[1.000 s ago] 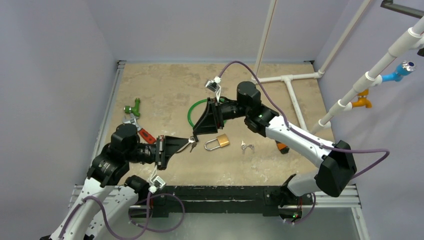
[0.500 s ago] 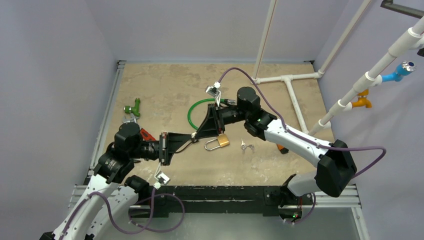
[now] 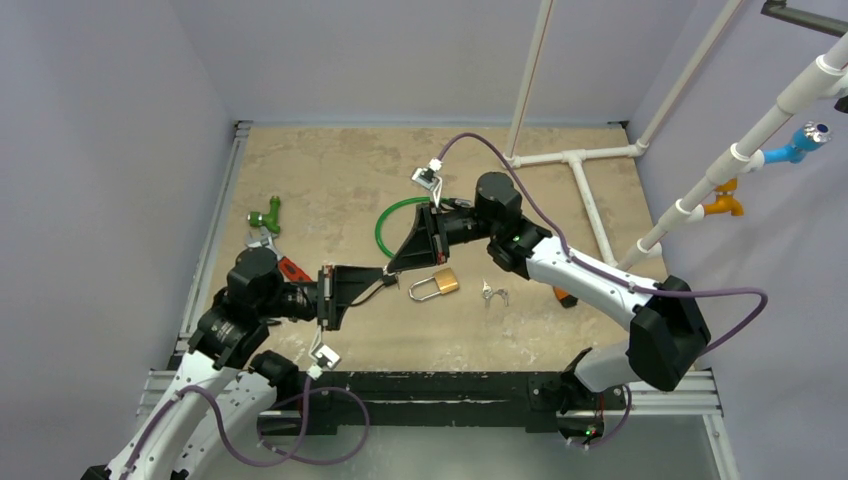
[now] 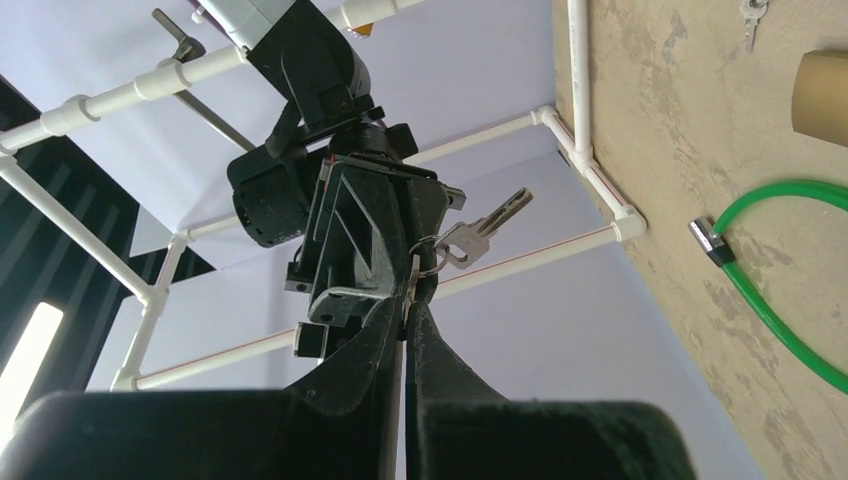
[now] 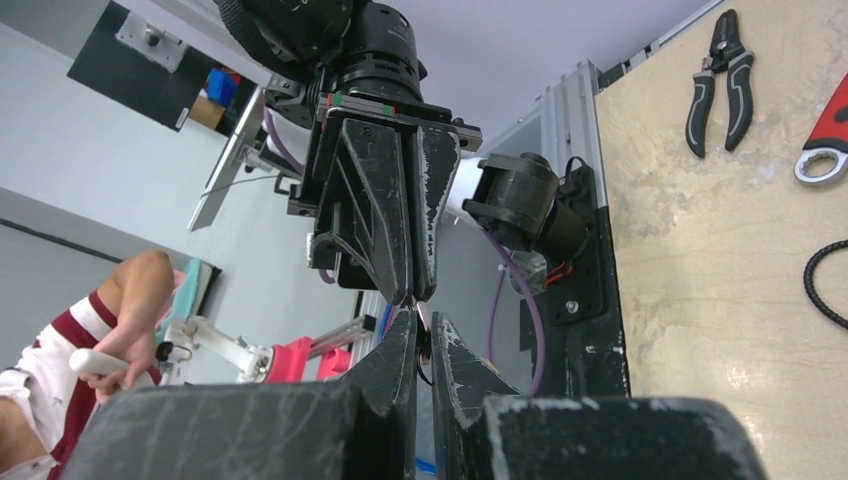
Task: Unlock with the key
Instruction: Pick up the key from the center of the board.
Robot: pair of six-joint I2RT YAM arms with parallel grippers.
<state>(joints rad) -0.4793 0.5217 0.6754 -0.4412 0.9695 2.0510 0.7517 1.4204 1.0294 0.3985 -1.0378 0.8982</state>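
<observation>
Table: tan, stone-patterned surface enclosed by pale walls; it carries the green cable, the padlock and the loose keys.
Pipe frame: white tubing lying along the far right of the table and rising up the wall.
Right arm: reaches from the near right corner toward the centre of the table, wrist pointing left.
Left arm: reaches from the near left corner, wrist pointing right, so that the two wrists face each other.
Green cable: a loop lying flat beyond the right wrist, partly hidden by it.
Left gripper: fingers pressed together, pinching the key ring; held above the table, just left of the padlock.
Right gripper: fingers pressed together, tip to tip with the left gripper; a thin metal edge shows between the tips.
Padlock: brass body, shackle closed and pointing left; flat on the table just beside the meeting fingertips, touched by neither.
Key ring: caught where the two sets of fingertips meet.
Key: hangs off the ring in the air, blade angled away from both grippers.
Loose keys: a small bunch on the table, right of the padlock.
</observation>
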